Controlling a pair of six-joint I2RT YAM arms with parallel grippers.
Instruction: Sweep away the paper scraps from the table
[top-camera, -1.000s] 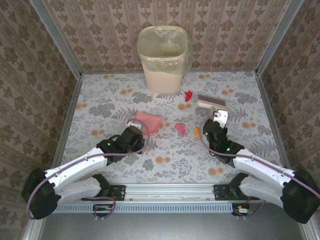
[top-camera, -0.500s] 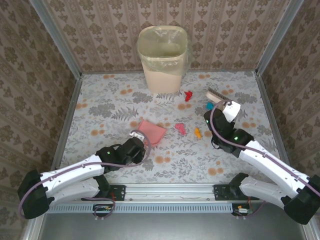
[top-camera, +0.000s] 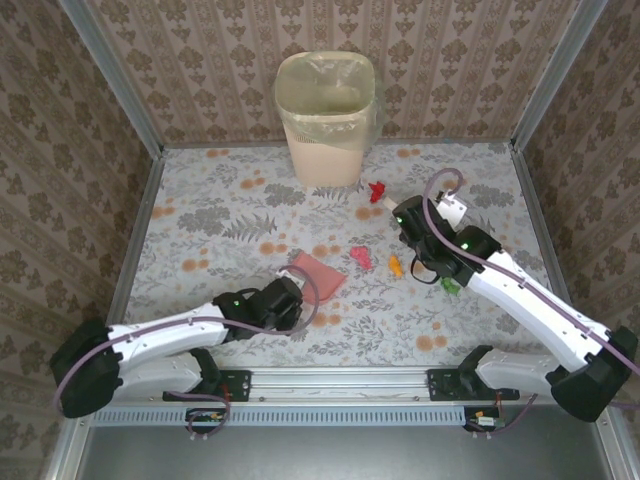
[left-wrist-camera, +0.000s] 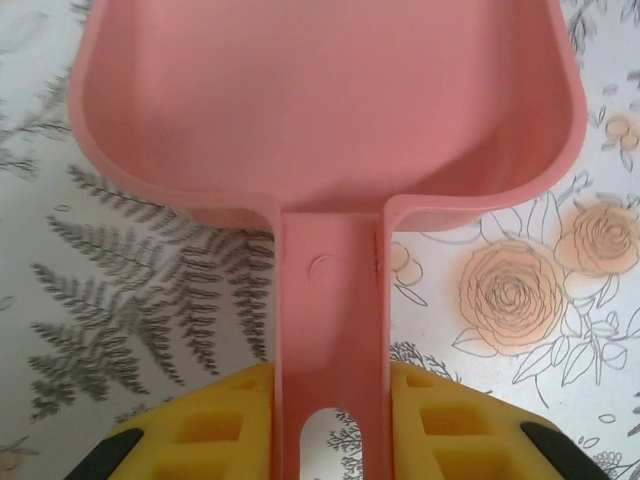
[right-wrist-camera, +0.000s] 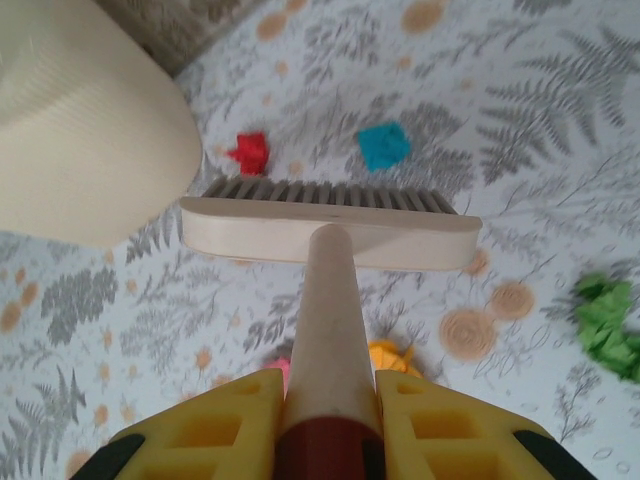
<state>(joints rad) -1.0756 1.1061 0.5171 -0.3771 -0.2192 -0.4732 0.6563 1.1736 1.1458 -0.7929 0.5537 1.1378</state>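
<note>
On the table, the paper scraps lie loose: red by the bin, pink and orange between my arms, green beside the right one. My left gripper is clamped on the pink dustpan handle. My right gripper is clamped on the brush handle, with the brush head near red and blue bits.

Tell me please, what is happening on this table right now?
Two robot arms are sweeping paper scraps off the table. The left gripper is shut on the handle of a pink dustpan, and the pan looks empty. The right gripper is shut on a wooden brush, close to the bin. A red scrap and a blue scrap lie just beyond its bristles, and a green scrap lies off to the side.
</note>
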